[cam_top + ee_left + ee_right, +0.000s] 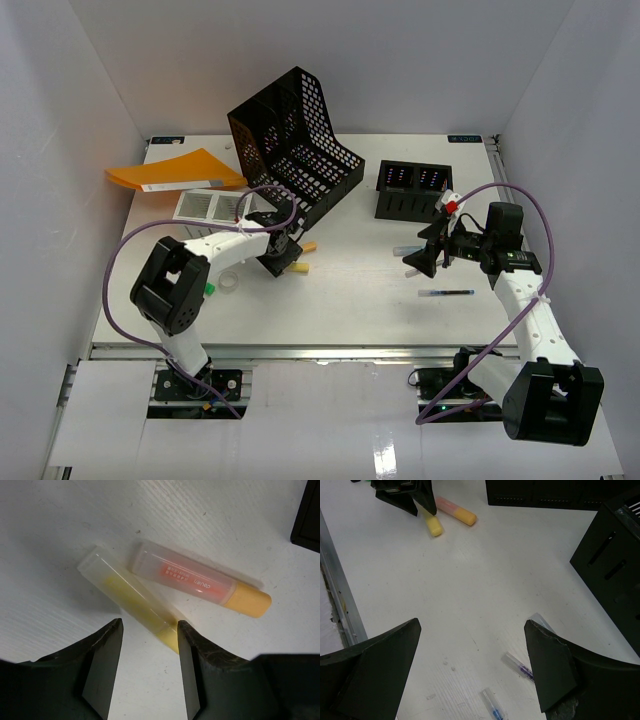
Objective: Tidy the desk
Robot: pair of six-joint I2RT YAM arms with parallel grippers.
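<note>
White walls (60, 120) close in three sides, and the white tabletop (360, 300) fills the floor between them, with a metal rail (330, 350) along its near edge where the two arms are bolted.

At the far middle a black mesh rack (295, 150) lies tipped over. An orange folder (175, 170) lies to its left, with a white basket (210, 205) just in front of the folder. To the right of the rack stands a low black organizer (415, 190).

The left tool (147, 630) hangs low over the tabletop just in front of the rack's near corner. Its jaws are spread, pinching nothing. The coloured end of a yellow highlighter (130, 597) lies between them, close to one finger (187, 660); I cannot tell whether it touches. An orange highlighter (200, 580) lies just beside the yellow one, the two angled in a V. A clear tape ring (229, 284) sits near the left arm's elbow.

The right tool (470, 665) hovers in front of the organizer, its jaws wide apart with nothing held between them. Two small clear pens (517, 664) lie near its right finger (552, 670), and a dark pen (446, 293) lies nearer the rail.
</note>
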